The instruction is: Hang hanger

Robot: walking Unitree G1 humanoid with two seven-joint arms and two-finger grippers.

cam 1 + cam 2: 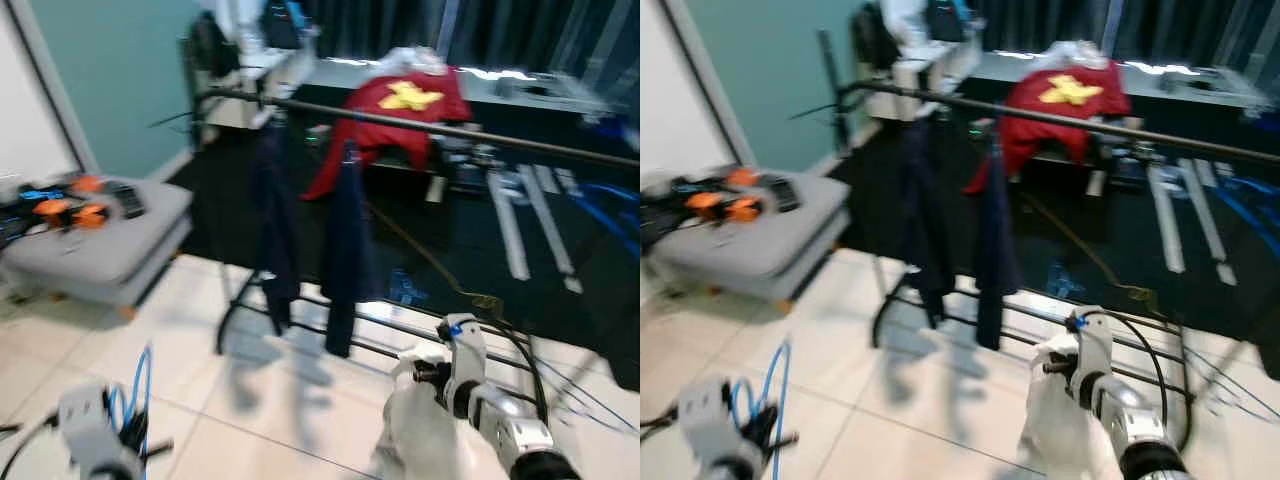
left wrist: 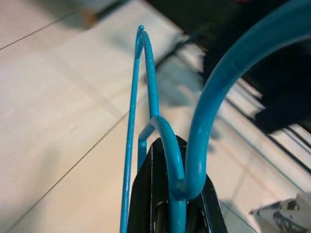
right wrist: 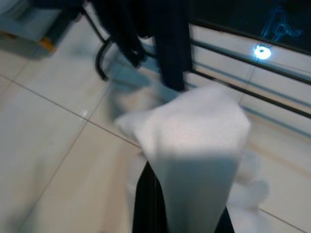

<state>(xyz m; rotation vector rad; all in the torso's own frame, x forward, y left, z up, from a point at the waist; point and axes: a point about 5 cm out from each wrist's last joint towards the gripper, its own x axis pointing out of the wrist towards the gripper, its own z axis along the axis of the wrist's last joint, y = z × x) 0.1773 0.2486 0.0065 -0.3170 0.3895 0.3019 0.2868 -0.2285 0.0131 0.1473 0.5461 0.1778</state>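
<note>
A blue wire hanger (image 2: 194, 121) is clamped between the black fingers of my left gripper (image 2: 179, 167), low at the front left above the floor; its blue loops (image 1: 136, 392) rise beside my left wrist. My right gripper (image 3: 184, 213) is shut on a white cloth (image 1: 415, 420), which drapes over its fingers at the front right. Ahead stands a black clothes rack whose top rail (image 1: 420, 125) runs left to right. Two dark garments (image 1: 345, 240) hang from the rail's left part. The views are blurred.
A grey cushioned seat (image 1: 110, 245) with orange and black items stands on the left. The rack's lower bars (image 1: 380, 325) cross just in front of my right arm. Behind the rack, a red garment with a yellow print (image 1: 405, 105) lies on a table. Pale tiled floor (image 1: 250, 400) lies underfoot.
</note>
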